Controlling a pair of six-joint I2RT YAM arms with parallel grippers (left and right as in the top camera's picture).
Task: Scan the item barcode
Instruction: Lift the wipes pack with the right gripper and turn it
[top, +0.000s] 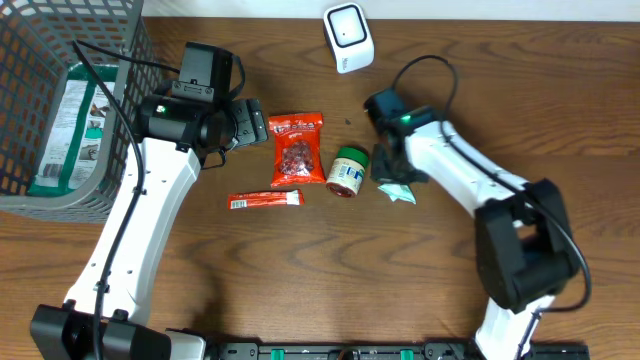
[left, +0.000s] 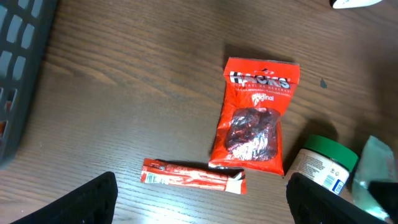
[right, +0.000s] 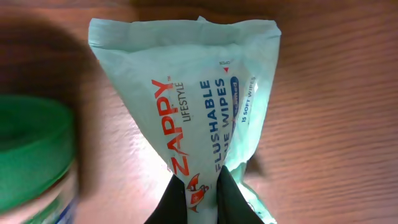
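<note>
Where R claw (right: 201, 186) pinches it, mint wipes pkt (right: 186, 81) reads ZAPPY.

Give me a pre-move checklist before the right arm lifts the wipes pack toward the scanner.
1. Right hand shut on wipes pack: ok.
2. Grip secure: cannot tell, only the pack's middle is pinched.
3. Barcode located: cannot tell, no barcode shows.
4. Clearance from green-lidded jar: not ok, close beside the pack.
5. Table toward scanner free of items: ok.
6. Left hand open, left of red bag, out of the way: ok.
</note>
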